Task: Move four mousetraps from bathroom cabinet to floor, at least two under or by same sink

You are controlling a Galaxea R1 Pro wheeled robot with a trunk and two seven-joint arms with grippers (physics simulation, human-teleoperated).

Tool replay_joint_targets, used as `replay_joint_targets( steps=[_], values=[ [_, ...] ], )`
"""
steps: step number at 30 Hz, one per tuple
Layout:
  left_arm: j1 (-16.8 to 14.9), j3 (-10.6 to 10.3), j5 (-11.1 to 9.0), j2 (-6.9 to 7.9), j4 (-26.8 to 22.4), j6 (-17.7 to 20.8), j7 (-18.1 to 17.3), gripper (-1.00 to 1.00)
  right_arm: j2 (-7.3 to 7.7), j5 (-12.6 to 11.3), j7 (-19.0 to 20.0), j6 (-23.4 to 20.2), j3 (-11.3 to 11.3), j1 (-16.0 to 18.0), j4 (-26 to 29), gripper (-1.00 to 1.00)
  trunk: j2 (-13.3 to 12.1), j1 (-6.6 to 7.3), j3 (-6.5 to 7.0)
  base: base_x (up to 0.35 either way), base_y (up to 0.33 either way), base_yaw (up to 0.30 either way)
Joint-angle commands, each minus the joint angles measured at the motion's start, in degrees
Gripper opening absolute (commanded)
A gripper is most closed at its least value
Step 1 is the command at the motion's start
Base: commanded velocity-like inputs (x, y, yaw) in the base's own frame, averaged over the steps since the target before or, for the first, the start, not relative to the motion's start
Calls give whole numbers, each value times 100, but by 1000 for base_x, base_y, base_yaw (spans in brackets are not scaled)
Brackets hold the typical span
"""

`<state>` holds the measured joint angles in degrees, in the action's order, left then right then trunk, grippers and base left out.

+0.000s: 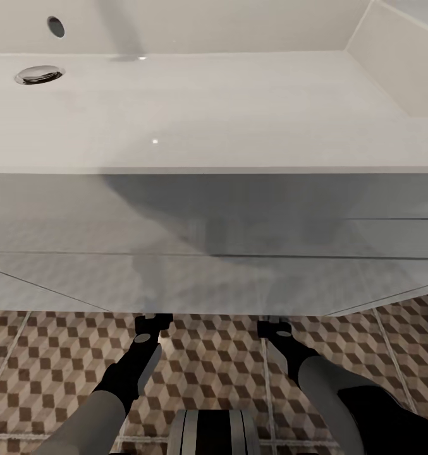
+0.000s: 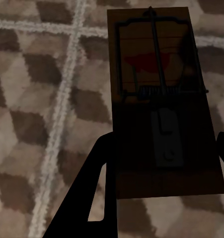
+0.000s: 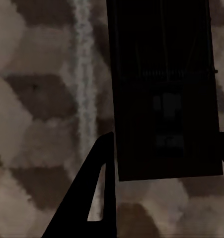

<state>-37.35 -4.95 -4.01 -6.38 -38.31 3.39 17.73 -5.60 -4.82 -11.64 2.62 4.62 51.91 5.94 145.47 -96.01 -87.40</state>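
Observation:
In the left wrist view a brown wooden mousetrap (image 2: 156,74) with a dark wire spring and a red patch sits between the black fingers (image 2: 99,168) of my left gripper (image 2: 166,139), which is shut on its near end just above the bathroom floor (image 2: 37,99). My right gripper (image 3: 167,136) holds a second mousetrap (image 3: 161,59), dark in shadow, the same way over the cube-patterned tiles (image 3: 37,109). From the head camera both grippers, left (image 1: 152,321) and right (image 1: 274,325), reach low under the front of the white vanity below the sink (image 1: 176,114).
The white vanity front (image 1: 81,215) hangs over the tiles close ahead and hides the fingertips. A chrome drain (image 1: 38,74) sits in the basin at far left. Patterned floor (image 1: 214,366) shows between my two arms, and my base (image 1: 214,433) is at the bottom edge.

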Motion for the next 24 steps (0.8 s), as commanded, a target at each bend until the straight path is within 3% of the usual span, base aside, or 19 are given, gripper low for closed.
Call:
replay_joint_targets(
  steps=[1,24],
  values=[
    [-1,-32,-39,5,-10,30,47,-100,-4,-55,-22,27,49,3,-12,-100,1,1,-3,0,0,0],
    [-1,-32,-38,5,16,30,44,-100,27,-63,28,3,55,3,-51,-100,1,1,-3,0,0,0]
  ],
)
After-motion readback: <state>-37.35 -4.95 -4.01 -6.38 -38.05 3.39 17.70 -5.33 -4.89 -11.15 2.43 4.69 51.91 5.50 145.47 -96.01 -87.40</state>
